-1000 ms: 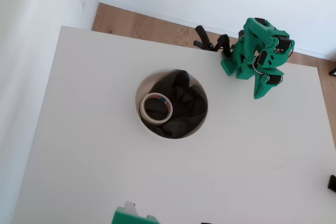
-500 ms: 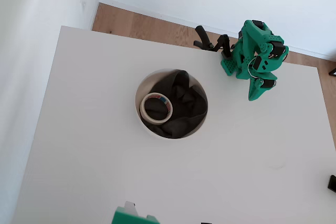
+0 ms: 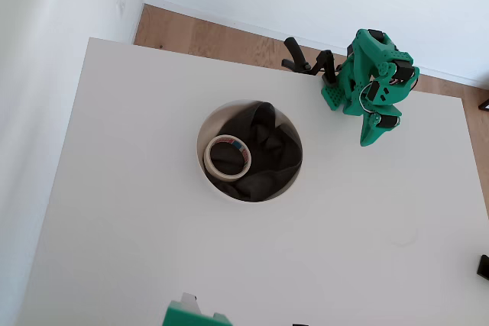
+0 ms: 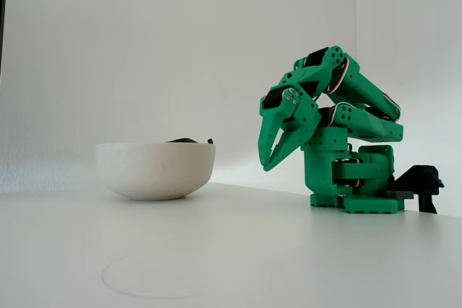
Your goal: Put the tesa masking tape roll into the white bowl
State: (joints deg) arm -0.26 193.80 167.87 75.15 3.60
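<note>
The white bowl (image 3: pixel 205 169) stands mid-table, its inside lined with dark cloth. The tesa masking tape roll (image 3: pixel 228 157) lies flat inside the bowl on the cloth, at its left side in the overhead view, red and blue print showing on its core. In the fixed view the bowl (image 4: pixel 155 169) stands left of the arm and the roll is hidden behind its wall. The green arm is folded back near its base at the table's far right, well away from the bowl. Its gripper (image 3: pixel 371 138) (image 4: pixel 268 165) points down, shut and holding nothing.
A black clamp (image 3: pixel 306 61) holds the arm's base at the table's far edge. A green part (image 3: pixel 191 316) juts in at the table's near edge. Wooden floor shows beyond the table (image 3: pixel 122 211).
The gripper swung slightly left and drew back toward the base between the earliest frame and half a second ago, then held still. The roll and bowl stayed put.
</note>
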